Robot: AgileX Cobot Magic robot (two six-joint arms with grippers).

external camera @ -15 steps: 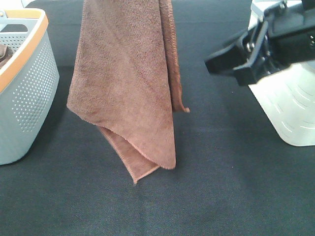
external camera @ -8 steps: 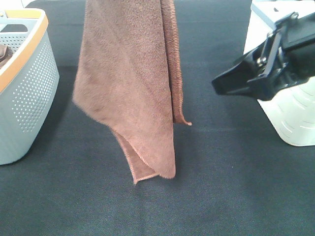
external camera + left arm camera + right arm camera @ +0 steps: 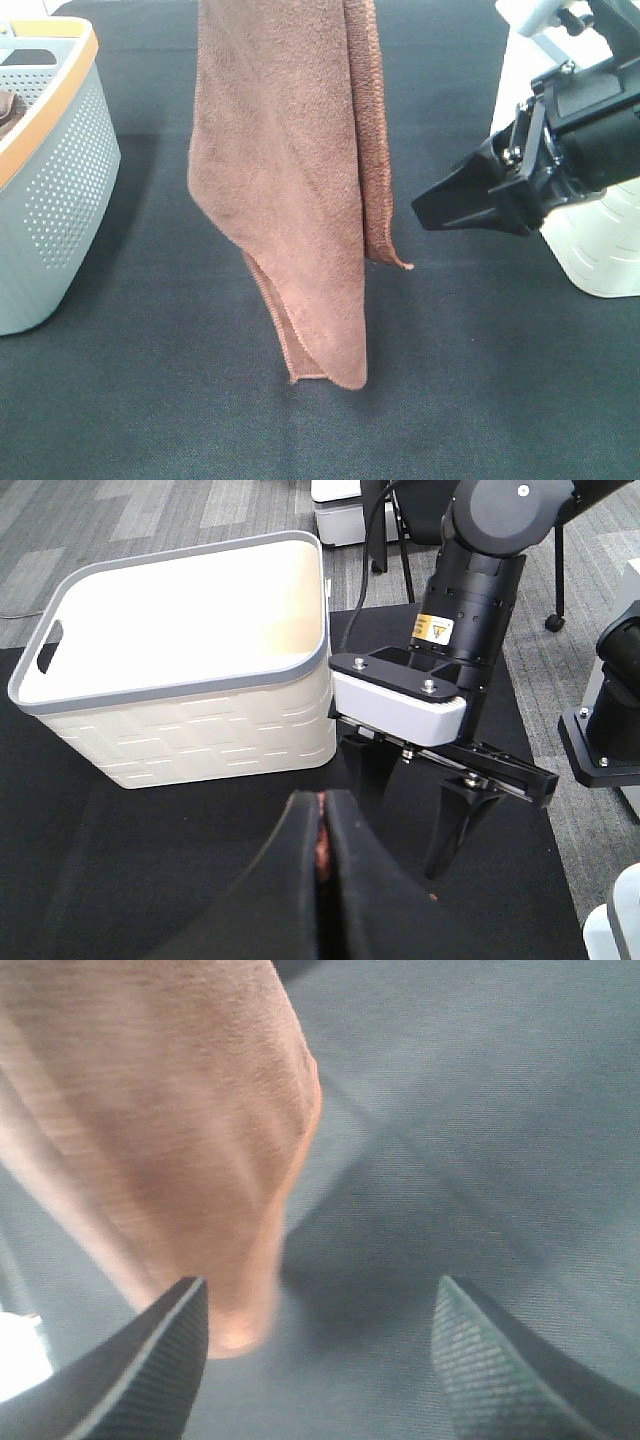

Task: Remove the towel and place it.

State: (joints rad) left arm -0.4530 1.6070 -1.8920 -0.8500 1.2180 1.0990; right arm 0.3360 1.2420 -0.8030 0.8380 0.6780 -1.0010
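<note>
The towel (image 3: 290,180) is reddish-brown and hangs folded from above the top of the exterior high view. Its lowest corner sits near the black tablecloth. In the left wrist view my left gripper (image 3: 322,815) is shut on it, with only a thin red sliver of towel (image 3: 320,848) showing between the fingers. To the right of the towel, my right gripper (image 3: 430,208) stands open and points at the hanging edge from a short gap away. The right wrist view shows the towel (image 3: 150,1110) blurred ahead of the spread fingers (image 3: 160,1360), with nothing between them.
A grey perforated basket (image 3: 60,190) with an orange rim stands at the left edge. A white basket (image 3: 180,670) stands at the right behind the right arm (image 3: 470,570). The black cloth (image 3: 470,380) covers the table.
The hanging towel has shifted right and dropped lower. My right gripper has come down and leftward, closer to the towel's edge, with its jaws a little wider.
</note>
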